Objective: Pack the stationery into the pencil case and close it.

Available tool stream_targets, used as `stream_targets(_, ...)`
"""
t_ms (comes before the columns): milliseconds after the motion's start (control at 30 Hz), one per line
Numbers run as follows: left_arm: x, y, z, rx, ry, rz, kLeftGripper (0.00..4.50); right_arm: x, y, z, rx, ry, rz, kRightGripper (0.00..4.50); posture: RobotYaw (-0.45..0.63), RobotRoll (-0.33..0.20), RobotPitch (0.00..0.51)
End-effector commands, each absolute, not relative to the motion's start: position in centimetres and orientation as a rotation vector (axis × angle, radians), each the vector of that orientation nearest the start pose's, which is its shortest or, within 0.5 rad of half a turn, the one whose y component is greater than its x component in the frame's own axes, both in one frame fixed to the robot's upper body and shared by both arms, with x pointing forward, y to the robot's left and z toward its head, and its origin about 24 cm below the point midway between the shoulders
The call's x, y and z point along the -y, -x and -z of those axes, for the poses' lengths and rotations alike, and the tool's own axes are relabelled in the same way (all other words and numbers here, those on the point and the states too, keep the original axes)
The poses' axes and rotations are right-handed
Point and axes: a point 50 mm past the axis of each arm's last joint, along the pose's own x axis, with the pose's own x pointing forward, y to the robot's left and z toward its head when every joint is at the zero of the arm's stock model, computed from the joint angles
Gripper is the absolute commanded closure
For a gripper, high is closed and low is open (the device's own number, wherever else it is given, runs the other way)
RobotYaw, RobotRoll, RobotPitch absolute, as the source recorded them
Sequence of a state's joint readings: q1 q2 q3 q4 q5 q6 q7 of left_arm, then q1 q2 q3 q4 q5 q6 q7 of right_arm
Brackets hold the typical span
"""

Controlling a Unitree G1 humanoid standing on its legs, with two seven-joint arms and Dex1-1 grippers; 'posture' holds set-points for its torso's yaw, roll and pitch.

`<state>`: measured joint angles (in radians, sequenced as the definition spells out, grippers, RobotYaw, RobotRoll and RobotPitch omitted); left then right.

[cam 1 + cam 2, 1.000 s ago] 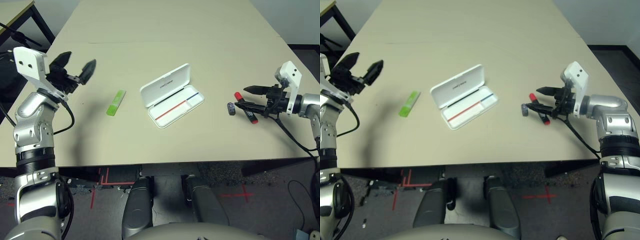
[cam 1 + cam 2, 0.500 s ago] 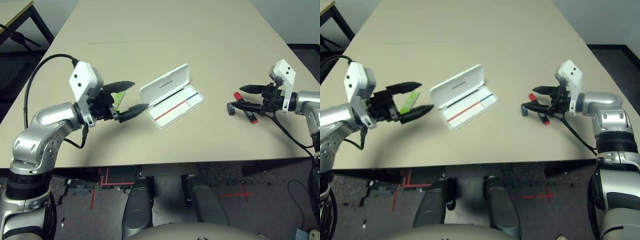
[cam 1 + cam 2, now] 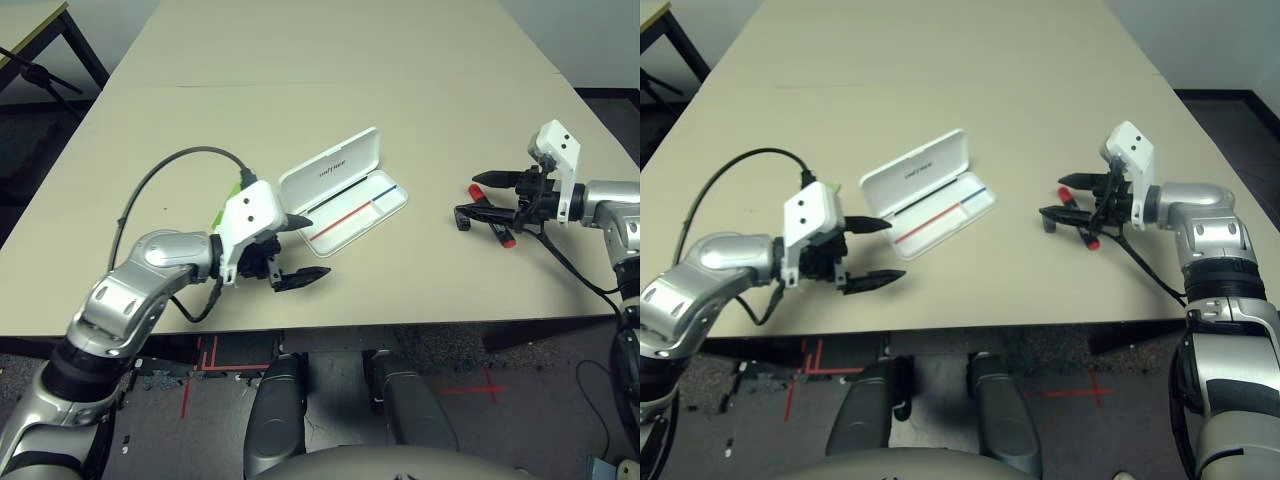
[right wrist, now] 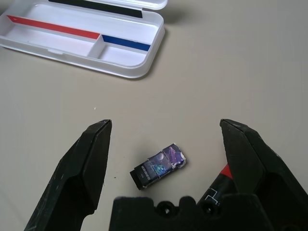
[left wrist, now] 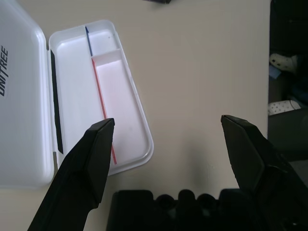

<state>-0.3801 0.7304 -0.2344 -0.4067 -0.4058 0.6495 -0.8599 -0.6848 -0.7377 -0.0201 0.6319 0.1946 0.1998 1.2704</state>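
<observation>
Both grippers spread, holding nothing.
The pencil case point(image 3: 343, 190) lay open mid-table; the left gripper point(image 3: 296, 248) hovered beside it, apparently hiding the green bar. The right gripper point(image 3: 492, 196) straddled the small block point(image 4: 159, 166), marker point(image 3: 492, 212) alongside.

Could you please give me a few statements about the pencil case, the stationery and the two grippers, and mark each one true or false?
1. The pencil case lies open on the table. True.
2. The right gripper is shut on the red marker. False: its jaws are open and hold nothing.
3. The small dark block lies on the table between the right gripper's fingers. True.
4. The left gripper holds the lime-green bar. False: it is open and empty.
5. The case's compartments are empty. True.
</observation>
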Motion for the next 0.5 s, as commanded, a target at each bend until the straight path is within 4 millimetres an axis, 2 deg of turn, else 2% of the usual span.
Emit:
stream_targets(33,-13.3,-26.1,-14.0,-0.294,-0.468,1.171,0.04,27.3,-33.1,-14.9,-0.311,0.308,-0.937,0.0,0.02,0.0,0.136)
stream_targets(500,-11.6,-27.6,-12.4,-0.366,-0.526,1.224,0.04,27.3,-32.9,-14.7,-0.302,0.317,-0.925,0.0,-0.02,0.0,0.126)
